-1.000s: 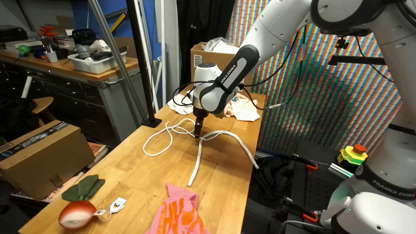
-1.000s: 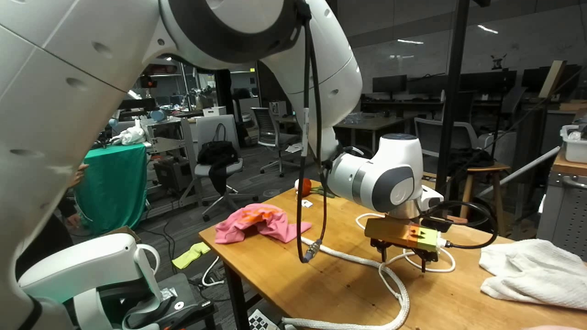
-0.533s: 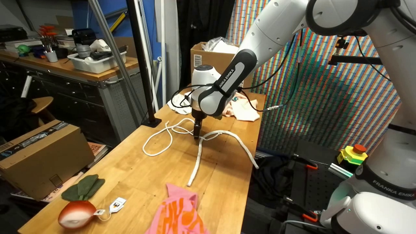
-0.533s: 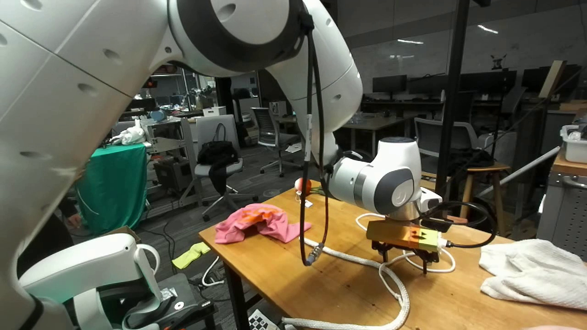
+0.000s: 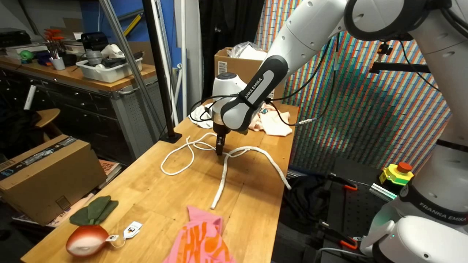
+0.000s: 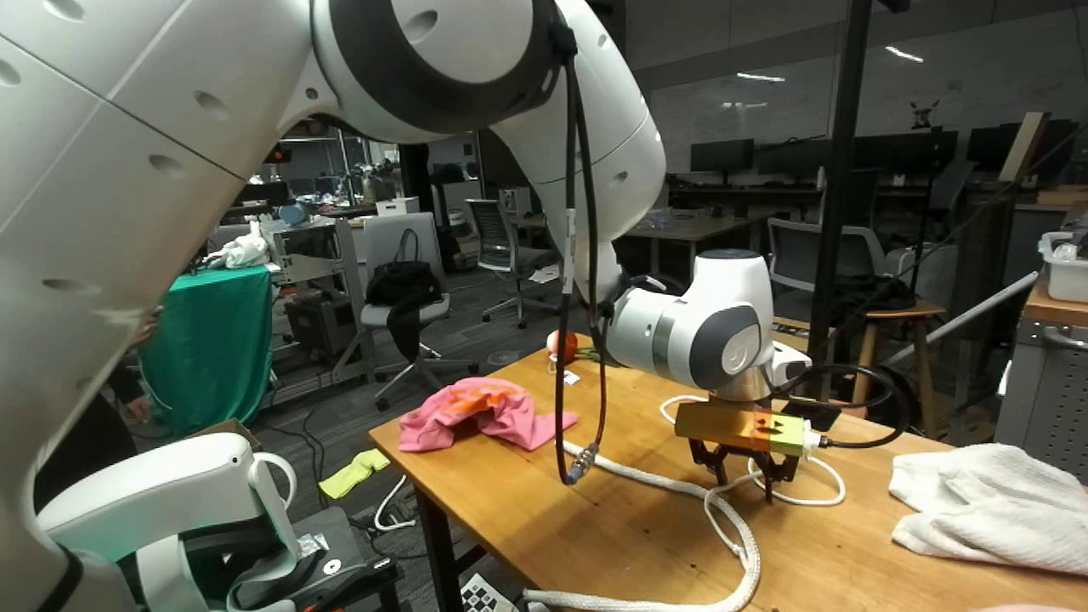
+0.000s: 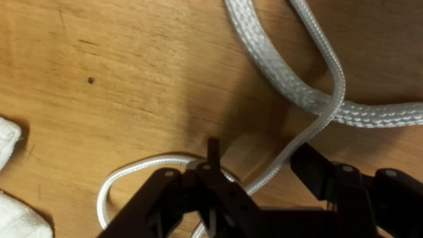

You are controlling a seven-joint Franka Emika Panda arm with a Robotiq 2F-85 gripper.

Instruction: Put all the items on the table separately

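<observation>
My claw (image 7: 259, 157) stands part-spread and holding nothing, astride the thin white cord (image 7: 314, 128), which lies on the surface (image 5: 164, 197) and crosses over the thick white rope (image 7: 281, 74) in the wrist view. To separate the pair cleanly, I should descend squarely, pinch that single strand clear of its nearby loop (image 7: 158, 160) and draw it away slowly, lest their farther crossing snag and drag both along. In an exterior view my fingers (image 6: 769, 489) sit closer together than half a second earlier, while cord and rope lie as they did.
</observation>
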